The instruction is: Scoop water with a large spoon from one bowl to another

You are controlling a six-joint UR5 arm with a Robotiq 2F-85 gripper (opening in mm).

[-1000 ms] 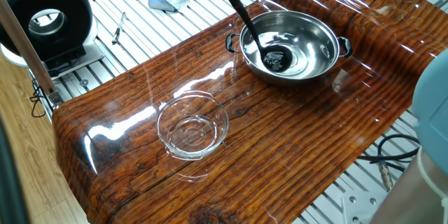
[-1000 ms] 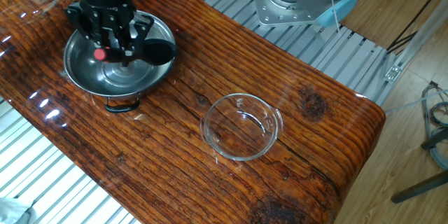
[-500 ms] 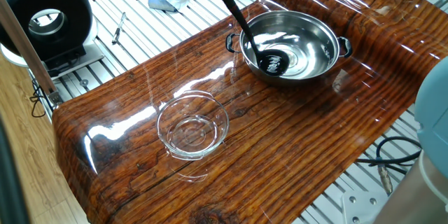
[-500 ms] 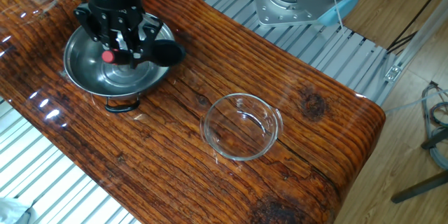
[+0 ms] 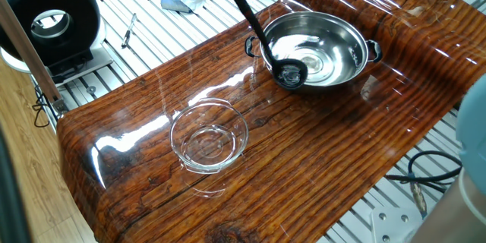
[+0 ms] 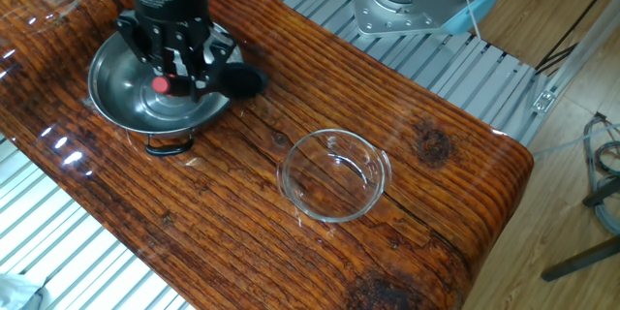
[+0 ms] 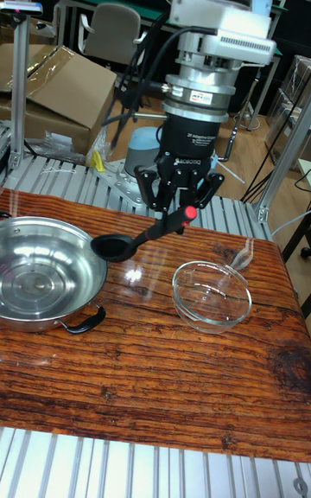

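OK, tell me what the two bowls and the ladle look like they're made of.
Larger bowl: polished stainless steel, judging by its mirror-like glints; its black side handles look plastic.
Smaller bowl: clear glass, or possibly clear plastic; the wood grain shows through it.
Ladle: likely plastic, black with a red handle tip, semi-gloss.

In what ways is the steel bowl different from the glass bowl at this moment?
The steel bowl is opaque, shiny and larger, with black side handles; the glass bowl is clear, smaller and has small clear tab handles. The ladle hangs at the steel bowl's rim, away from the glass bowl. Both stand upright on the table.
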